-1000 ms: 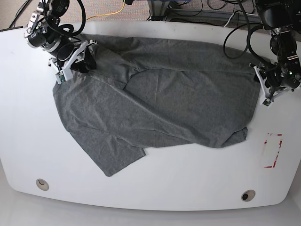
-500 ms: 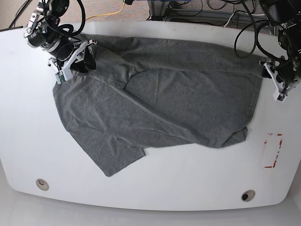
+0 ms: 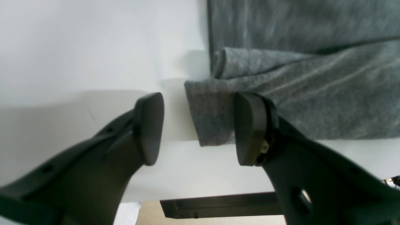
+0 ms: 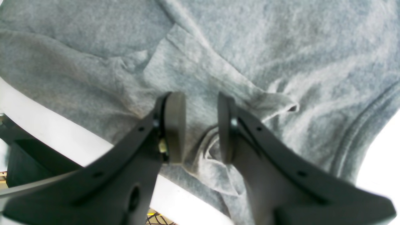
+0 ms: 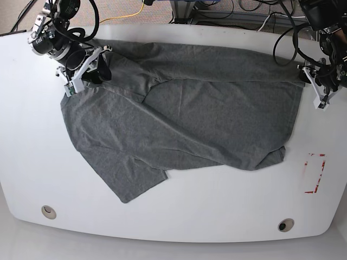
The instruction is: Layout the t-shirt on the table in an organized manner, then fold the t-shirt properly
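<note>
Left end effector is sitting with its jaws spread wide, nothing between the pads (one pad is overlapping cloth in the wrist view, contact unclear). Its arm is reaching in at the far corner. Right end effector is angling downward at the opposite far corner, jaws narrowly apart, grip unclear.

T-shirt spread across the table — tape mark just right of it, grommet holes along the front edge
</note>
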`<state>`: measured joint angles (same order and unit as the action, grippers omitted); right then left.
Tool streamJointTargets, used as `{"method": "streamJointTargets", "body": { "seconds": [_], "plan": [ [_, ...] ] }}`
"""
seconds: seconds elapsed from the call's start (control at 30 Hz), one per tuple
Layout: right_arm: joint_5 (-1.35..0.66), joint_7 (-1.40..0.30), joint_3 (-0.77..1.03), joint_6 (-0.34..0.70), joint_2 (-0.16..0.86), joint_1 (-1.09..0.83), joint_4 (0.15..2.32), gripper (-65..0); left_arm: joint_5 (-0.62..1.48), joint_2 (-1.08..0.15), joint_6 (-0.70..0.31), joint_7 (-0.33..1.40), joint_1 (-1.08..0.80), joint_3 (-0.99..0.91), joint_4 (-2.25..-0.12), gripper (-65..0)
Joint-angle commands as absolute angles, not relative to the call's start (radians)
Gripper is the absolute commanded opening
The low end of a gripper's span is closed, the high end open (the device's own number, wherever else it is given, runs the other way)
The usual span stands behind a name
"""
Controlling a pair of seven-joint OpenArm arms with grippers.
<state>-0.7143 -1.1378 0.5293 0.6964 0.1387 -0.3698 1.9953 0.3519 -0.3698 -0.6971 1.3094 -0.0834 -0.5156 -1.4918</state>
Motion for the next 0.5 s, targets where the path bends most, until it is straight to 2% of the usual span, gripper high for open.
{"method": "streamJointTargets", "body": {
  "seconds": [0.0,0.2,0.27,0.47],
  "plan": [
    [-0.733,-1.121,0.533,0.698,0.150,-0.371,2.011,-47.9,0.358,-0.387,-0.698,1.300,-0.070,-0.521,-1.506,-31.8],
    [-0.733,-1.121,0.533,0.698,0.150,-0.371,2.011,-47.9,0.415,-0.390,-0.698,1.303,-0.071,-0.521,-1.508,-31.9],
    [-0.733,-1.121,0.533,0.698,0.150,-0.371,2.011,-47.9,0.433,-0.392,-0.698,1.303,-0.071,-0.521,-1.508,-34.4],
    [-0.733,-1.121,0.533,0.698,0.150,-0.371,2.011,-47.9,0.433,-0.394,-0.698,1.303,-0.073,-0.521,-1.508,-51.9]
  ]
}}
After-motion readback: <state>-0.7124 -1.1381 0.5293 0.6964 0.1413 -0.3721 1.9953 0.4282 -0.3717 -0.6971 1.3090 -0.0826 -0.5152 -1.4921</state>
